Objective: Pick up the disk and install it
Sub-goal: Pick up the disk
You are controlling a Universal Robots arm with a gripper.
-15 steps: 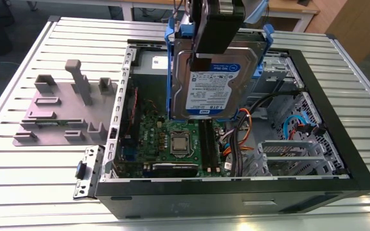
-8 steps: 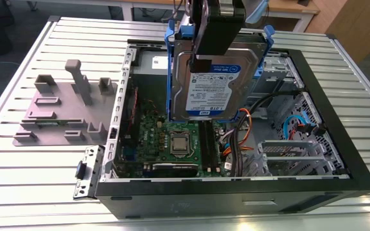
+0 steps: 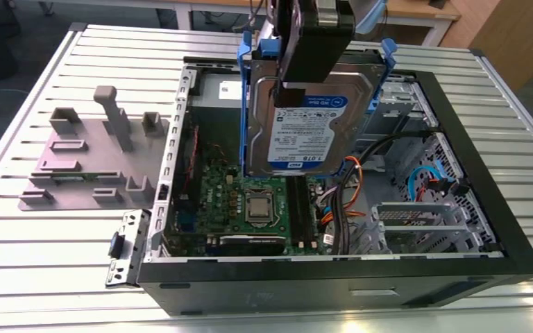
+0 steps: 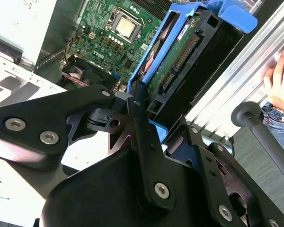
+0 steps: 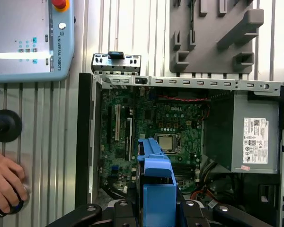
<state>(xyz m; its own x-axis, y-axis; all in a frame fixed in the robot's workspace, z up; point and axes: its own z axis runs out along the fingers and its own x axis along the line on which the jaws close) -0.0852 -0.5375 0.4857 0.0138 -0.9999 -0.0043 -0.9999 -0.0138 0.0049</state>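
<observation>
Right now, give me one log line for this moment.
gripper: shut on disk | disk: lifted, upright, above open computer case | install: not done

The exterior view looks down at an angle on the whole open computer case (image 3: 341, 208), while both wrist views ride close above, sharing the green motherboard (image 5: 156, 132) inside it.

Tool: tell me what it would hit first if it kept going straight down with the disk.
Probably the motherboard in the open computer case; the tool holds the disk above it, though depth is uncertain.
</observation>
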